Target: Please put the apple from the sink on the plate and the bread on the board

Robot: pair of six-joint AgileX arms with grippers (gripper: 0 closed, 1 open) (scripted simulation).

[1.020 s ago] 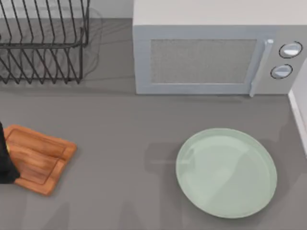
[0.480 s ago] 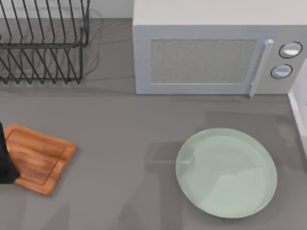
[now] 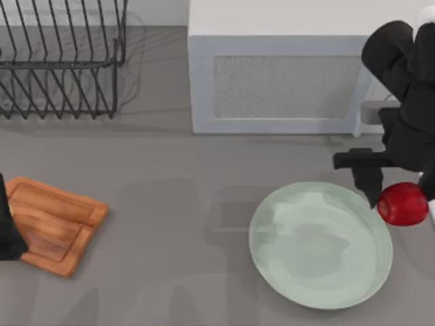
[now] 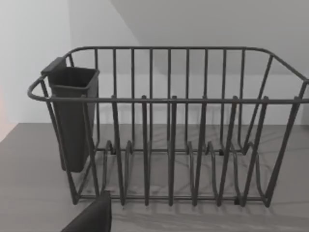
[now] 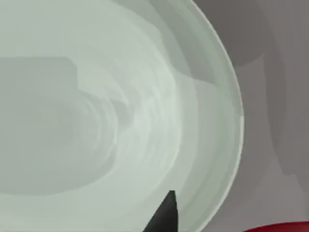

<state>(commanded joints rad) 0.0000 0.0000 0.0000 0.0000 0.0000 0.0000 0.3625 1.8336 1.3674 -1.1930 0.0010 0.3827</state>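
The red apple (image 3: 402, 204) hangs over the right rim of the pale green plate (image 3: 306, 251), with my right gripper (image 3: 401, 195) shut on it. One dark finger (image 3: 369, 178) reaches down beside the fruit. The right wrist view looks down on the plate (image 5: 96, 111), with a fingertip (image 5: 164, 216) and a red sliver of the apple (image 5: 282, 228) at its edge. The wooden board (image 3: 58, 224) lies at the left of the table, and my left arm (image 3: 7, 234) sits over its left end. The bread is hidden.
A grey microwave (image 3: 279, 75) stands at the back, behind the plate, and my right arm covers its right end. A black wire dish rack (image 3: 61, 61) stands at the back left; the left wrist view faces this rack (image 4: 169, 125).
My right arm has come in from the right with the apple in its gripper and now stands over the plate's right rim. The left arm has not moved.
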